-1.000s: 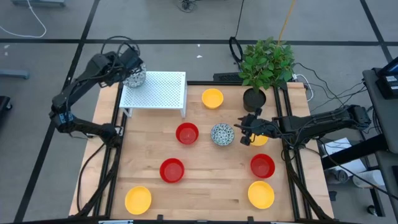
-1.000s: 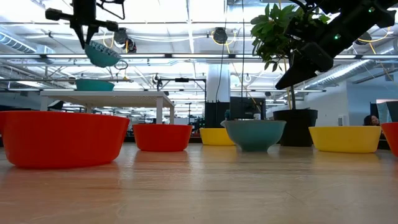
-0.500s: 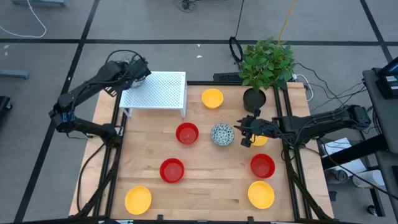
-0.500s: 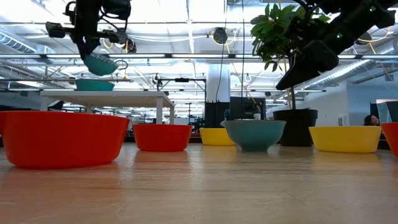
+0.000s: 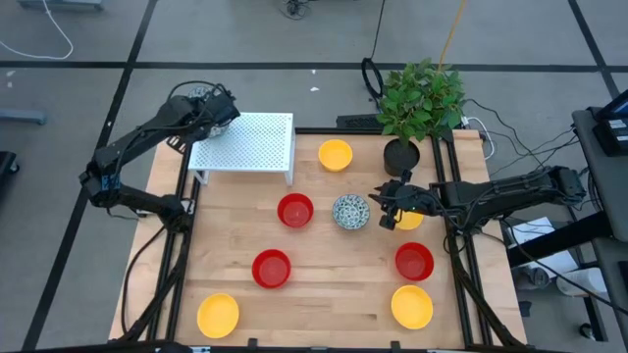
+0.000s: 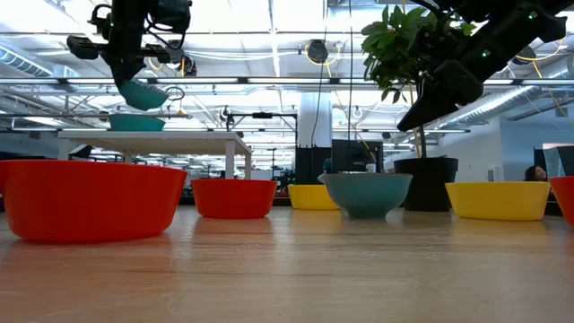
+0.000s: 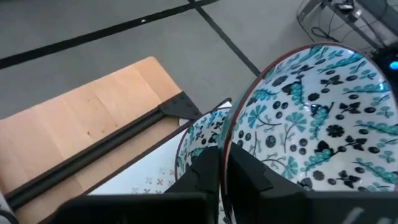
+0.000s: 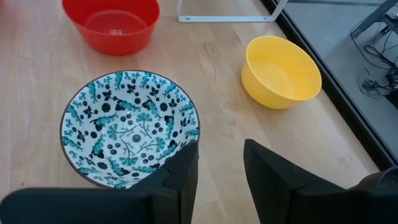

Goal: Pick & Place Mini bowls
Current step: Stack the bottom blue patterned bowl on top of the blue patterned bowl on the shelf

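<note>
You see a grey floor (image 5: 69,196) crossed by dark seam lines around the wooden table (image 5: 324,284). Across the table, bright ceiling lights (image 6: 269,18) hang above exposed overhead pipes.

From overhead I see my whole table (image 5: 324,284); the low view looks level across it; both wrist views are close-ups, showing different patterned bowls (image 8: 129,129).

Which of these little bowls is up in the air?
The patterned bowl clamped in the left pincer, above the white rack's far left corner; the others sit on surfaces.
</note>
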You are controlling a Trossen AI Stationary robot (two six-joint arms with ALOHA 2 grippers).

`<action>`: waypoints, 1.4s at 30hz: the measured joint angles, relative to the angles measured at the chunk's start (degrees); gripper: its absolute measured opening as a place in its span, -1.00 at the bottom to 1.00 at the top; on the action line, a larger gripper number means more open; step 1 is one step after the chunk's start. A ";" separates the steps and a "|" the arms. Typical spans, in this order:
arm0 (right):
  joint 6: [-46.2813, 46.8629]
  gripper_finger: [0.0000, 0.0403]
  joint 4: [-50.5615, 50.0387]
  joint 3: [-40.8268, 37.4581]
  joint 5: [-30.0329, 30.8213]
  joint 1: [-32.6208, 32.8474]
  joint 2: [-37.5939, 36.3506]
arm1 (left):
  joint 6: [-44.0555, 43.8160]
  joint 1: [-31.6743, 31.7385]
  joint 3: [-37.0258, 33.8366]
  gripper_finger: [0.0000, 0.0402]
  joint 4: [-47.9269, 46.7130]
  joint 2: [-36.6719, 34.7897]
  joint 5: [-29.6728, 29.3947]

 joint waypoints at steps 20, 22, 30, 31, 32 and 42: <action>2.92 -0.42 -0.42 0.00 -0.03 0.00 0.00 | -3.39 0.81 -8.66 -0.83 9.31 -0.48 3.12; 2.91 -0.42 -0.42 0.00 -0.03 0.02 0.00 | -3.39 0.81 -8.66 -0.83 9.27 -0.48 3.28; 2.97 -0.42 -0.40 0.00 -0.03 0.02 0.00 | -3.21 0.81 -8.66 -0.82 8.85 -0.48 2.92; 3.31 -0.42 -0.40 0.00 -0.04 0.02 0.00 | -3.21 0.81 -8.66 -0.82 8.64 -0.48 2.89; 3.84 -0.42 -0.41 0.00 -0.05 0.02 0.00 | -3.21 0.81 -8.66 -0.82 8.42 -0.48 2.85; 4.66 -0.42 -0.39 0.00 -1.90 0.04 0.00 | -3.09 0.81 -8.66 -0.37 7.48 -1.79 2.15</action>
